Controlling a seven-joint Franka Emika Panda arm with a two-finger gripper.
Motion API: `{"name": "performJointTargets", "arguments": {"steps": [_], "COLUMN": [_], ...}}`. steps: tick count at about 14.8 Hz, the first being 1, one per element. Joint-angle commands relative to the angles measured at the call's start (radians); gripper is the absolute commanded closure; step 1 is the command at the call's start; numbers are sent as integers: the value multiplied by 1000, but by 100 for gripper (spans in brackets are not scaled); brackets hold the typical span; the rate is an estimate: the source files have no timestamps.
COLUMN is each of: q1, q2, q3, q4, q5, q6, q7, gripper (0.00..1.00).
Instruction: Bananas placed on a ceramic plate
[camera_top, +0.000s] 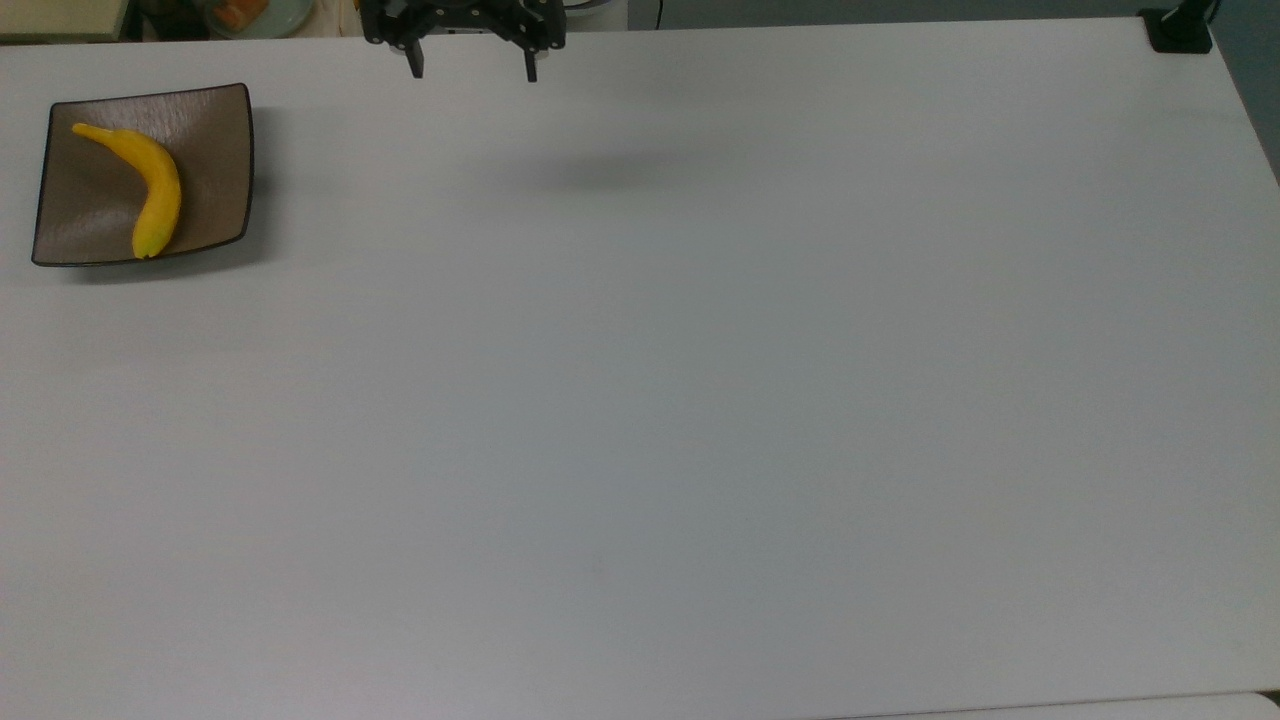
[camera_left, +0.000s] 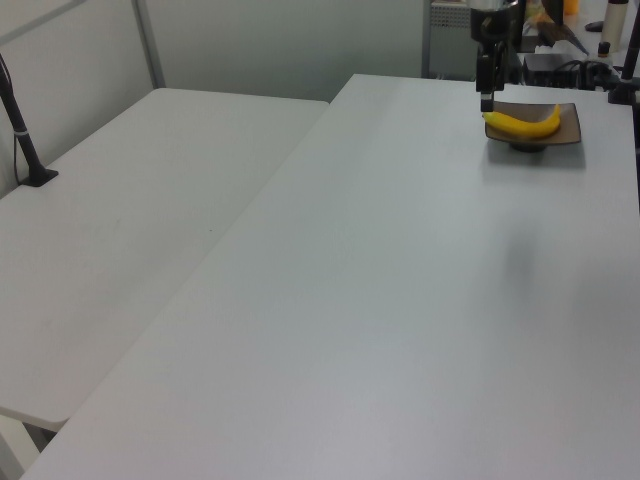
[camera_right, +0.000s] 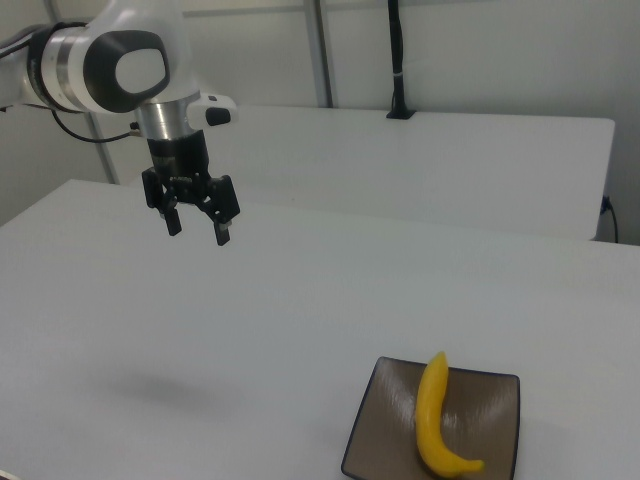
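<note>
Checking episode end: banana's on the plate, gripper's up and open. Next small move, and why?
Probably just hold or retreat. The banana lies wholly inside the square ceramic plate, and the gripper hangs open and empty above the bare table, so nothing looks left to grasp.

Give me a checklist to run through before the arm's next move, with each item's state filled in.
1. Banana lies on the plate: ok.
2. Banana within the plate's rim, top view: ok.
3. End effector open and carrying nothing: ok.
4. End effector off to the top view's right of the plate, apart from it: ok.
5. End effector raised above the table, right view: ok.
6. Banana settled and won't roll: cannot tell.
</note>
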Motion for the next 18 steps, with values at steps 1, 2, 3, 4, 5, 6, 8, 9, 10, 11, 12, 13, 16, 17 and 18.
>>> {"name": "performJointTargets", "arguments": {"steps": [1,2,3,4,5,6,8,9,10,11,12,13,16,17,18], "q1": [30,38,40,41,47,62,64,64,64,64,67,82,121,130,150], "q2": [3,14,17,17,17,20,26,28,28,28,28,26,26,28,32], "q3": [8,8,6,6,6,5,3,5,3,3,-1,-8,-43,-54,-73], "q4": [-5,-2,0,-2,-3,-6,-13,-11,-13,-13,-14,-28,-36,-37,-36], "q5": [22,38,54,60,60,60,60,60,60,58,58,58,57,57,58], "q6": [22,22,23,26,34,51,88,97,106,108,132,155,164,164,166], "q7": [38,38,38,38,38,39,47,50,50,48,48,50,48,48,48], "gripper": [0,0,0,0,0,0,0,0,0,0,0,0,0,0,0]}}
